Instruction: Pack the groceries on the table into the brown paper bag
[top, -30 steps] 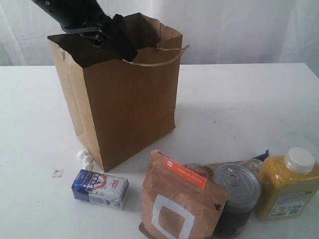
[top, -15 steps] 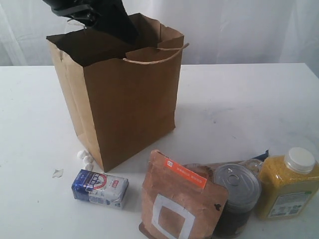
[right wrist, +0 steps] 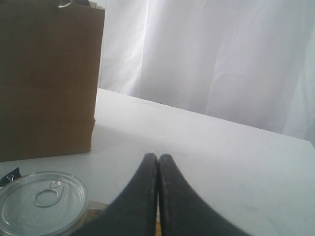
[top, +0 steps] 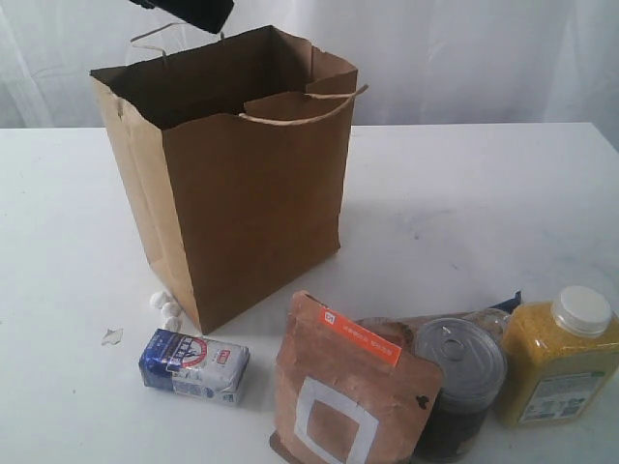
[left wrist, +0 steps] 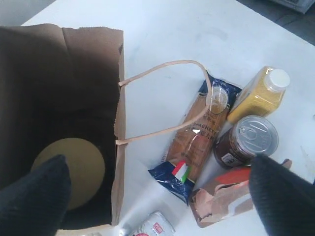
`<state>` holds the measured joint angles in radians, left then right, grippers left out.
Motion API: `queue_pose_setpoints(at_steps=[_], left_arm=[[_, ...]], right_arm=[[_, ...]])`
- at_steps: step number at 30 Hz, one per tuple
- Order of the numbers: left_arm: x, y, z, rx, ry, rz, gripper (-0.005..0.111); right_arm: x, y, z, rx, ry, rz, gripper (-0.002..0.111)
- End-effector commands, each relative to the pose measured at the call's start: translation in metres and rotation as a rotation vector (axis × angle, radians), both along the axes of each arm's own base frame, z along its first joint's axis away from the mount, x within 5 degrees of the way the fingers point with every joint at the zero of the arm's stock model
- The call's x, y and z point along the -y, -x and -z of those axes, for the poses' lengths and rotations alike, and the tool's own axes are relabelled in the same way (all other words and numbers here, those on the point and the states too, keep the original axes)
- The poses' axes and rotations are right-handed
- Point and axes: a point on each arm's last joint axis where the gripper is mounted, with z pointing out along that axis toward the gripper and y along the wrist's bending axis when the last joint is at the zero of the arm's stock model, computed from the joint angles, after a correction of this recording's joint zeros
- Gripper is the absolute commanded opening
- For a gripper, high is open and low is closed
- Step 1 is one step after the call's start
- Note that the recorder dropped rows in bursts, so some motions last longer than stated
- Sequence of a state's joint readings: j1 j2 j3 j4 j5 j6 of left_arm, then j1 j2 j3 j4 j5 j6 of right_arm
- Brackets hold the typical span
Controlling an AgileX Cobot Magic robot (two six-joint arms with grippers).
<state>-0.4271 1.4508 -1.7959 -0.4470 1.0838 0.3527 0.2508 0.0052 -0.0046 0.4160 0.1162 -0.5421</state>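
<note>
The brown paper bag [top: 251,193] stands open on the table [top: 464,193]. In the left wrist view the nut jar's gold lid [left wrist: 74,169] shows at the bag's bottom. My left gripper [top: 193,12] hangs above the bag's back left rim, open and empty [left wrist: 157,196]. In front of the bag lie the blue-white packet [top: 193,365], brown pouch [top: 343,391], tin can [top: 462,372] and yellow jar [top: 556,358]. The spaghetti pack [left wrist: 197,137] lies behind the pouch and can. My right gripper [right wrist: 158,160] is shut on nothing, held higher than the tin can [right wrist: 42,199].
White crumbs [top: 166,307] and a small scrap [top: 112,336] lie by the bag's front left corner. A paper-cord handle [top: 300,106] droops over the bag's near rim. A white curtain [top: 464,58] backs the table.
My left gripper has risen out of the bag to above its rim, empty. The groceries on the table and the right gripper have stayed put.
</note>
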Motion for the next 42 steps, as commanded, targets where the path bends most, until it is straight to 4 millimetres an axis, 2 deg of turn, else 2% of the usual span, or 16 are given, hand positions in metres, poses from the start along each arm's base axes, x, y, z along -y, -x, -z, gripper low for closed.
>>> queue_pose_setpoints(at_steps=[1, 3, 5, 7, 8, 12, 15, 18, 24, 28, 33, 37, 42], left_arm=[[-0.004, 0.015, -0.01, -0.006, 0.015, 0.018, 0.068], [-0.006, 0.019, -0.012, -0.002, 0.014, 0.022, 0.048], [-0.008, 0.024, -0.015, 0.0, 0.013, 0.027, 0.022], [-0.01, 0.03, -0.018, 0.007, 0.02, 0.032, 0.003], [-0.011, 0.034, -0.021, 0.014, 0.034, 0.045, 0.0], [-0.016, 0.057, -0.034, 0.145, 0.145, 0.081, 0.0], [-0.025, 0.074, -0.031, 0.234, 0.195, 0.053, 0.0], [-0.036, 0.091, -0.011, 0.275, 0.202, 0.02, 0.0], [-0.055, 0.125, 0.057, 0.234, 0.265, -0.079, 0.0], [-0.067, 0.143, 0.095, 0.243, 0.364, -0.174, 0.0], [-0.083, 0.168, 0.143, 0.252, 0.393, -0.242, 0.0], [-0.086, 0.172, 0.162, 0.221, 0.393, -0.263, 0.0], [-0.086, 0.172, 0.164, 0.206, 0.394, -0.269, 0.0]], right_arm=[[0.0, 0.0, 0.001, 0.007, 0.003, 0.005, 0.0], [0.0, 0.0, 0.001, 0.007, 0.003, 0.005, 0.0], [0.001, 0.0, 0.0, 0.011, 0.002, 0.007, 0.0], [0.001, 0.0, -0.001, 0.017, -0.015, 0.012, 0.0], [0.002, 0.0, -0.002, 0.019, -0.074, 0.018, 0.0], [0.006, -0.001, -0.01, -0.01, -0.514, 0.04, 0.0], [0.009, -0.001, -0.015, 0.005, -0.669, 0.048, 0.0], [0.012, -0.001, -0.019, 0.058, -0.692, 0.063, 0.0], [0.012, -0.001, -0.02, 0.068, -0.707, 0.065, 0.0], [0.012, -0.001, -0.02, 0.059, -0.739, 0.061, 0.0], [0.012, -0.001, -0.02, 0.059, -0.739, 0.061, 0.0], [0.012, -0.001, -0.02, 0.059, -0.741, 0.061, 0.0], [0.012, -0.001, -0.02, 0.059, -0.741, 0.061, 0.0]])
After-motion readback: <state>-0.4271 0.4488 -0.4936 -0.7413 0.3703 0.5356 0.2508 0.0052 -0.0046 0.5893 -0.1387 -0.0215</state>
